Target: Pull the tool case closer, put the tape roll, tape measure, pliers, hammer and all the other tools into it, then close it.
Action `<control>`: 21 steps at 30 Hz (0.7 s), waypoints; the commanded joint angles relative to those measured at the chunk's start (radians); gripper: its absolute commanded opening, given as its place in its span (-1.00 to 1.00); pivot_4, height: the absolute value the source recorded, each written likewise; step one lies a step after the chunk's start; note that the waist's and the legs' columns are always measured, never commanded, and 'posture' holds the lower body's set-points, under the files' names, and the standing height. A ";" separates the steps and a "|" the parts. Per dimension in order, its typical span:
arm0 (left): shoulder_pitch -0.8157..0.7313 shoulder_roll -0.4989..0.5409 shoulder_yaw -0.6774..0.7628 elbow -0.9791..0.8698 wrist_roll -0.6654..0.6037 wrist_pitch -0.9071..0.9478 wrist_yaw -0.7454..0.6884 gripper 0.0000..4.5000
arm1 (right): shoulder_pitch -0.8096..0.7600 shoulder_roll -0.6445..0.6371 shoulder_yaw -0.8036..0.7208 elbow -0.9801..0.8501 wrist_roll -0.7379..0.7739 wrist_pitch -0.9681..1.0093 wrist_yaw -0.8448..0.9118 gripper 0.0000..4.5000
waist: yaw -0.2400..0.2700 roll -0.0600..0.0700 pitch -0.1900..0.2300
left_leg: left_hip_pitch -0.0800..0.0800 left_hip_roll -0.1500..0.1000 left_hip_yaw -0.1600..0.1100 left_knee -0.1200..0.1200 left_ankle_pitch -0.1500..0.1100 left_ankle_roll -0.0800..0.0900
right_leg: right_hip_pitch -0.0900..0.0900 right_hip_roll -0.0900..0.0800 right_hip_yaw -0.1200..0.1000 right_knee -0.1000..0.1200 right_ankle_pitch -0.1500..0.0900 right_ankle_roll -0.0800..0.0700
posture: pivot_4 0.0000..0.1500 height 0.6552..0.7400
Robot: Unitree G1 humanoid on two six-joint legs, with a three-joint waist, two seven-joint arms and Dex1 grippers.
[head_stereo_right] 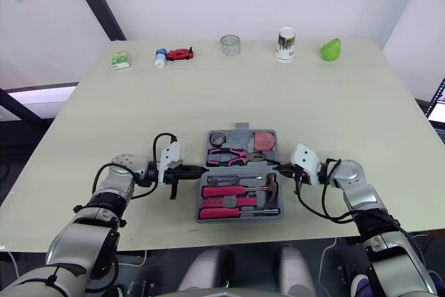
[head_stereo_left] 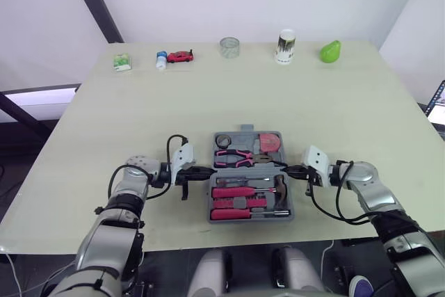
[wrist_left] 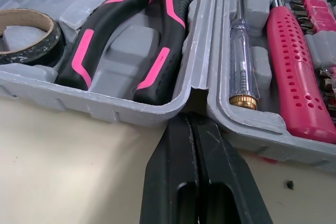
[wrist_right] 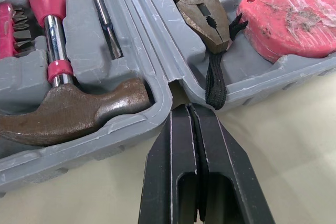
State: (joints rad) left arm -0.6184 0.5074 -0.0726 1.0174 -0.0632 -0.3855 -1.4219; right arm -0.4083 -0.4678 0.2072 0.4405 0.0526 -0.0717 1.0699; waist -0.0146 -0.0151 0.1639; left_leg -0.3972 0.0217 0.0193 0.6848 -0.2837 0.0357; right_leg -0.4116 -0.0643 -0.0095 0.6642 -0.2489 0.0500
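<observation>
Left tool (wrist_left: 190,121): fingers pressed together, holding nothing; the tips sit at the hinge notch on the case's left end.
Right tool (wrist_right: 188,109): likewise closed and empty, with the tips at the matching notch on the right end.
Tool case (head_stereo_left: 247,129): lies open in the lower centre of the head-camera frame, between my two tools and near the front edge of the table (head_stereo_left: 334,102).
Look: grey moulded plastic, two trays joined by a middle hinge. The upper tray carries the tape roll (head_stereo_left: 223,141), pliers (head_stereo_left: 234,158) and tape measure (head_stereo_left: 268,142). The lower tray carries the hammer (head_stereo_left: 281,189) and pink-handled screwdrivers (head_stereo_left: 233,191).
Handling: I judge it stiff, smooth-walled and fairly heavy with steel inside, so it should slide rather than flex.
Where to hold: I'd take the upper tray's outer rim, by the handle, and fold it over. Loosely seated tools could tip out.
</observation>
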 commanded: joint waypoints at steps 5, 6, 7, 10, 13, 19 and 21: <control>0.020 -0.033 -0.025 -0.080 -0.002 0.011 -0.017 -0.98 | 0.035 -0.009 0.028 -0.085 0.005 -0.002 0.038 -1.00 | 0.003 0.000 0.000 | 0.000 0.000 0.000 0.000 0.000 0.000 | 0.000 0.000 0.000 0.000 0.000 0.000 | 1.00 1.00; 0.029 -0.033 -0.029 -0.100 -0.002 0.019 -0.016 -0.98 | 0.042 -0.019 0.033 -0.096 0.000 -0.004 0.044 -1.00 | 0.003 0.000 0.000 | 0.000 0.000 0.000 0.000 0.000 0.000 | 0.000 0.000 0.000 0.000 0.000 0.000 | 1.00 1.00; 0.046 -0.032 -0.035 -0.127 -0.001 0.027 -0.017 -0.98 | 0.052 -0.024 0.035 -0.110 0.002 0.002 0.049 -1.00 | 0.004 0.000 0.000 | 0.000 0.000 0.000 0.000 0.000 0.000 | 0.000 0.000 0.000 0.000 0.000 0.000 | 1.00 1.00; 0.096 -0.023 -0.052 -0.206 0.001 0.047 -0.022 -0.98 | 0.073 -0.031 0.039 -0.147 0.012 0.023 0.056 -1.00 | 0.003 0.000 0.000 | -0.001 0.000 0.000 0.000 0.000 0.000 | 0.000 -0.001 0.000 -0.001 0.000 0.000 | 1.00 1.00; 0.143 -0.013 -0.062 -0.279 0.000 0.069 -0.021 -0.98 | 0.093 -0.034 0.047 -0.177 0.010 0.035 0.059 -1.00 | 0.003 0.000 0.000 | 0.000 0.000 0.000 0.000 0.000 0.000 | 0.000 -0.001 0.000 -0.001 0.000 0.000 | 1.00 1.00; 0.243 0.016 -0.057 -0.463 -0.033 0.168 -0.017 -0.98 | 0.140 -0.037 0.052 -0.254 0.014 0.072 0.052 -1.00 | 0.003 0.000 0.000 | 0.000 0.000 0.000 0.000 0.000 0.000 | 0.000 -0.001 0.000 -0.001 0.000 0.000 | 1.00 1.00; 0.265 0.029 -0.057 -0.501 -0.038 0.190 -0.014 -0.98 | 0.156 -0.038 0.055 -0.282 0.016 0.088 0.051 -1.00 | 0.003 0.000 0.000 | 0.000 0.000 0.000 -0.001 0.000 0.000 | 0.000 -0.001 0.000 -0.001 0.000 0.000 | 1.00 1.00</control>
State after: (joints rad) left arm -0.3672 0.5430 -0.0988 0.5812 -0.0823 -0.2128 -1.4204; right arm -0.2612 -0.5248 0.2238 0.2305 0.0471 0.0132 1.0987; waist -0.0115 -0.0146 0.1634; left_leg -0.3974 0.0219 0.0188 0.6844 -0.2838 0.0359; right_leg -0.4114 -0.0651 -0.0095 0.6635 -0.2490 0.0500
